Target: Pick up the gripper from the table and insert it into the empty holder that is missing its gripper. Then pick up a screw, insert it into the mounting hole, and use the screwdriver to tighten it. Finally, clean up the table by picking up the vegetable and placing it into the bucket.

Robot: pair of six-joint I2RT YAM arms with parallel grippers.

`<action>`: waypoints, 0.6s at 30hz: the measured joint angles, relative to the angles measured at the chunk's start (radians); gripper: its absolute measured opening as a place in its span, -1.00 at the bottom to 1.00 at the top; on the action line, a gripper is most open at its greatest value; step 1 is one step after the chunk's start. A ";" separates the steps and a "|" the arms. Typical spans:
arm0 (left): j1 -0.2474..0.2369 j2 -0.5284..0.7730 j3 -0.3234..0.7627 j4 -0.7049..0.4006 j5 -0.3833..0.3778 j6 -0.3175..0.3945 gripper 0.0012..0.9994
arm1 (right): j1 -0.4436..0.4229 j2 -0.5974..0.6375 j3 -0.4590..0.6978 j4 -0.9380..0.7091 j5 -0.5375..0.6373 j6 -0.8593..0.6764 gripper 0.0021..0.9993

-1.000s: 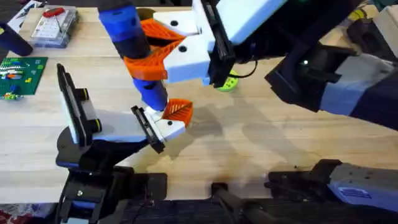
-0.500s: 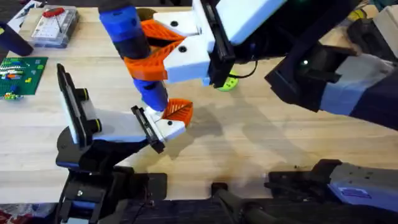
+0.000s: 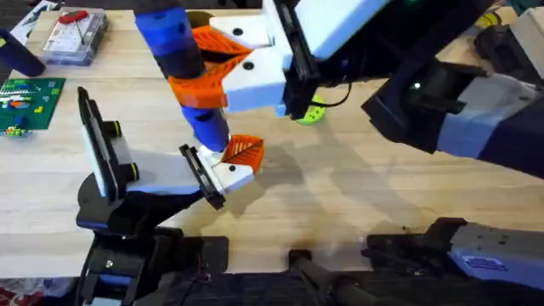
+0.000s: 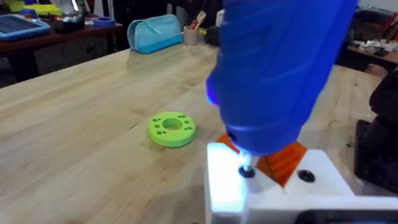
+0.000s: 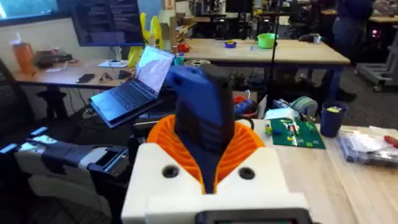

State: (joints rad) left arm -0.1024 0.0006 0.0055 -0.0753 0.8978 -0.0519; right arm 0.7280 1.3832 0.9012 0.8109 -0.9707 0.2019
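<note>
Overhead, the right end effector (image 3: 200,85) pinches the screwdriver (image 3: 174,51) between its orange ribbed pads (image 3: 204,89), holding the thick, smooth blue cylinder upright so its thin metal tip bears down on the mounted white gripper (image 3: 234,166) in the holder (image 3: 106,161), which the left arm holds up above the pale wood counter (image 3: 357,195). I judge this is the tightening step. The left wrist view shows the tip (image 4: 247,172) seated in the white block near a flat lime-green disc (image 4: 171,129); the left end effector's state I cannot tell

wood table (image 3: 357,195) — workbenches (image 5: 261,53) behind | open laptop (image 5: 134,87) — dim room
</note>
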 joint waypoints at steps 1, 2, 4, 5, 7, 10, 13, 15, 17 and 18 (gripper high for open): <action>0.000 0.000 0.000 0.000 0.000 0.000 -0.98 | 0.000 0.000 0.000 -0.002 0.009 0.010 -0.91; 0.000 0.000 0.000 0.000 0.000 0.000 -0.98 | 0.000 0.000 0.001 -0.006 0.015 0.019 -0.91; 0.000 0.000 0.000 0.000 0.000 0.000 -0.98 | -0.002 0.000 0.013 -0.030 0.021 0.028 -0.91; 0.000 0.000 0.000 0.000 0.000 0.000 -0.98 | -0.005 0.000 0.029 -0.056 0.022 0.033 -0.91; 0.000 0.000 0.000 0.000 0.000 0.000 -0.98 | -0.014 0.000 0.082 -0.116 0.023 0.042 -0.91; 0.000 0.000 0.000 0.000 0.000 0.000 -0.98 | -0.038 0.000 0.199 -0.206 0.024 0.039 -0.91; 0.000 0.000 0.000 0.000 0.000 0.000 -0.98 | -0.064 0.000 0.325 -0.290 0.024 0.016 -0.91; 0.000 0.000 0.000 0.000 0.000 0.000 -0.98 | -0.084 0.000 0.409 -0.365 0.025 -0.007 -0.91; 0.000 0.000 0.000 0.000 0.000 0.000 -0.98 | -0.101 -0.001 0.472 -0.438 0.026 -0.035 -0.91; 0.000 0.000 0.000 0.000 0.000 0.000 -0.98 | -0.108 -0.001 0.488 -0.465 0.026 -0.049 -0.91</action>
State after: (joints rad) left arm -0.1024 0.0006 0.0055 -0.0756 0.8974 -0.0517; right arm 0.6205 1.3818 1.3895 0.3455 -0.9449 0.1530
